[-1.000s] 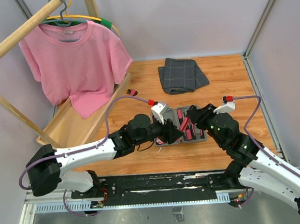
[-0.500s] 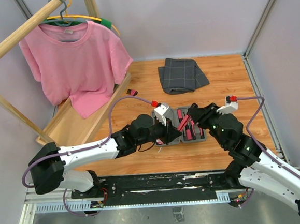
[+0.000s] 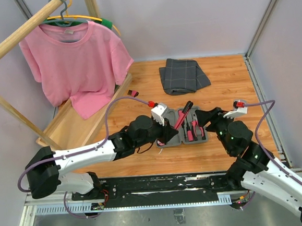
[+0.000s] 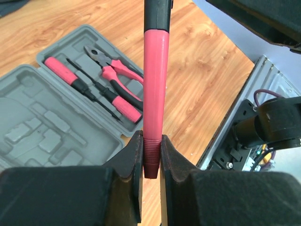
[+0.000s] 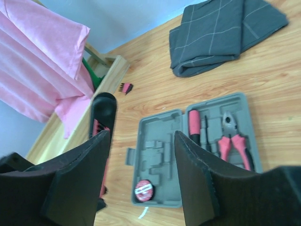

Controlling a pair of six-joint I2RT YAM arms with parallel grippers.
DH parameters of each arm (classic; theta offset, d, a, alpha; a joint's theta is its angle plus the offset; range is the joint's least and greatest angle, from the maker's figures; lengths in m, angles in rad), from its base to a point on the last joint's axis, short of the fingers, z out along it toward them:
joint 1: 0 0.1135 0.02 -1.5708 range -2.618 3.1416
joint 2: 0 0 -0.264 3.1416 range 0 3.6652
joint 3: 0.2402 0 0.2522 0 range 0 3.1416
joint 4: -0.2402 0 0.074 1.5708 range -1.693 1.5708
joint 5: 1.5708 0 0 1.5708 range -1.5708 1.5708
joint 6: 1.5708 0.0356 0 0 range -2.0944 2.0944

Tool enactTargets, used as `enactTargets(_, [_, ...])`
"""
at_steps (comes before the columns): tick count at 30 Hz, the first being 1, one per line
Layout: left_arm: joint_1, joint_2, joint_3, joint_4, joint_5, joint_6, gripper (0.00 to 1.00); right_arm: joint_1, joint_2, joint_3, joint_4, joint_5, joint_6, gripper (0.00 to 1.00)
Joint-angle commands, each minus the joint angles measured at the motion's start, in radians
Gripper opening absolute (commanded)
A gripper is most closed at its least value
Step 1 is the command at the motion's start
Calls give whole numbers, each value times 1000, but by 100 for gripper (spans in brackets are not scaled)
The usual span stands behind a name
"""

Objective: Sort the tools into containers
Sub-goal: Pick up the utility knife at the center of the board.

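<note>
Left wrist camera is showing the left gripper (image 4: 151,155) clenching the ribbed red end of a red-and-black tool handle (image 4: 155,84), which is extending straight out from between its fingers. Below and just beyond that gripper, the open grey tool case (image 4: 28,89) is lying on the wooden table (image 4: 207,70), holding pliers (image 4: 115,73) and a red-handled screwdriver (image 4: 63,73). The right gripper (image 5: 140,146) is hovering over the case with fingers spread apart, gripping nothing, a tape roll (image 5: 142,190) sitting in the left side of the case.
</note>
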Motion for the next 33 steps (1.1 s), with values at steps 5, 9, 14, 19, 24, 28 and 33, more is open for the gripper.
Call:
enactTargets(5, [50,-42,25,-59,74,55,1,-9,-112,-114,121,46,-374,65])
enactTargets(9, [67,-62,28,-82,115,61,0,-9,-134,-170,207,18,-490,68])
enactTargets(14, [110,-83,33,-118,178,50,0,-9,-160,-244,400,-220,-744,68])
enactTargets(19, [160,-111,36,-173,233,53,0,-2,-63,-198,399,-448,-920,69])
enactTargets(24, [186,-129,81,-297,211,97,0,98,21,-167,405,-499,-1111,74])
enactTargets(28, [193,-158,97,-365,209,126,0,228,25,-155,386,-454,-1342,74])
enactTargets(33, [193,-175,120,-448,232,175,1,288,15,-77,247,-501,-1584,74])
